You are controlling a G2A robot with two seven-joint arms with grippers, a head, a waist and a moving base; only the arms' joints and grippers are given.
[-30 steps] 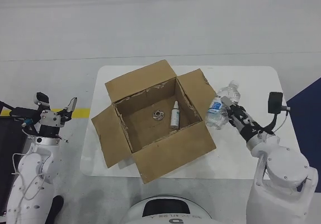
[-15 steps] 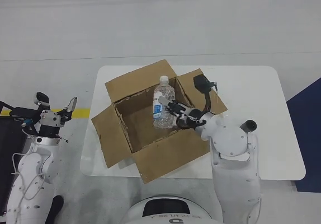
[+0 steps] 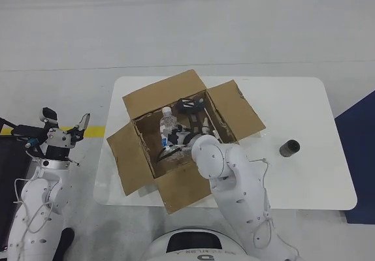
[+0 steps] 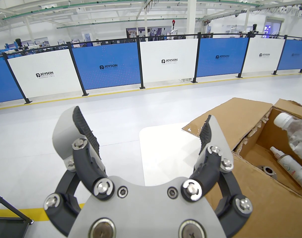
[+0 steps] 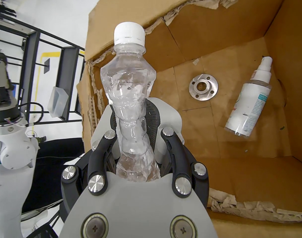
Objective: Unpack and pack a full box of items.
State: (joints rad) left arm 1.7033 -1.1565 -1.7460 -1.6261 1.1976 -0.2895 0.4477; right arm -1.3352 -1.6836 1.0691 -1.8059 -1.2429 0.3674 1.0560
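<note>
- Cardboard box (image 3: pixel 164 92) sat open on the white table (image 3: pixel 292 104), its four flaps folded outward and the torn inner edges showing.
- Down inside the box opening was the right gripper (image 5: pixel 136 122), its jaws clamped on the narrow waist of a clear water bottle (image 5: pixel 128 82).
- That water bottle pointed away from the wrist with its white cap on. It was tilted and sat in the part of the box toward the robot's left (its base was hidden behind the gripper, so contact with the box floor could not be told).
- On the box floor a white spray bottle (image 5: pixel 250 107) lay on its side near the wall on the robot's right.
- Flat on the same floor lay a round metal flange (image 5: pixel 203 86), near the spray bottle but not touching it, between the spray bottle and the held water bottle.
- Off the table, beyond its left edge and well apart from the box, hung the left gripper (image 4: pixel 142 117). Its jaws were spread wide apart, their ribbed black pads (image 4: pixel 86 127) facing each other.
- To the right of the box, a small dark cylinder (image 3: pixel 289 148) stood on the table, well apart from the flaps.
</note>
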